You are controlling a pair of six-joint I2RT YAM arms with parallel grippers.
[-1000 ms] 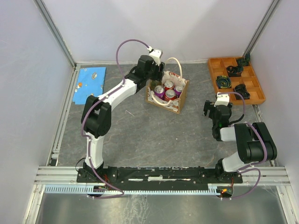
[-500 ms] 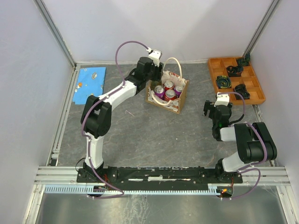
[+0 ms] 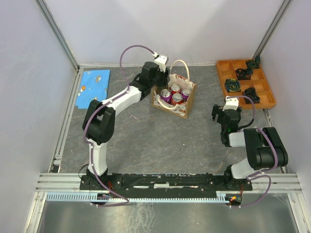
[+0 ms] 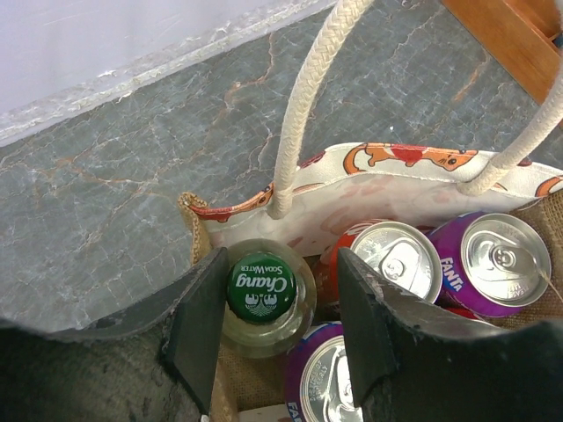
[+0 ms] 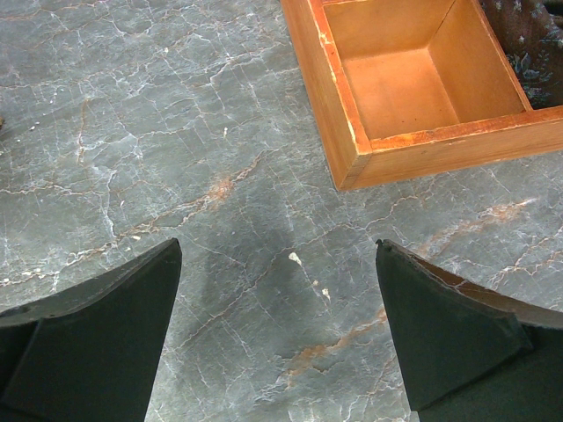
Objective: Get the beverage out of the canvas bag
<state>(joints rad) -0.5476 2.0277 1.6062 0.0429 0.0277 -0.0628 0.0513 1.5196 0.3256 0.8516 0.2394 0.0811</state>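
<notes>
1. Two hands are mine, and my left hand (image 4: 280, 264) is reaching down over the back left corner of the canvas bag (image 4: 387, 180).
2. Its two fingers (image 4: 198, 330) are partly open, and I have hold of nothing.
3. A bottle (image 4: 261, 290) with a green cap stands between those fingers. The cap says Chang Soda Water.
4. One finger is right up against the side of the bottle, but I cannot tell if it touches. The other finger has a small gap, and a bit of red can shows through it.
5. The bottle stands upright inside the bag, tucked in the corner. A white rope handle (image 4: 303, 105) comes up from the bag's wall just behind it.
6. Four cans share the bag with the bottle. A red can (image 4: 400, 259) with a silver top is just beside the bottle. A purple can (image 4: 497, 259) is next to that one. Another purple can (image 4: 330, 378) and another red one are on the near side.
7. From above, the bag sits on the grey bench (image 3: 146, 131), toward the back and near the middle.
8. My right hand (image 5: 277, 251) is well apart from the bag, off to the right. It is wide open and holds nothing, with only bare bench under it.
9. An orange tray (image 5: 352, 132) is near my right hand, in the back right corner.
10. A blue cloth (image 3: 94, 87) lies flat on the far left of the bench.
</notes>
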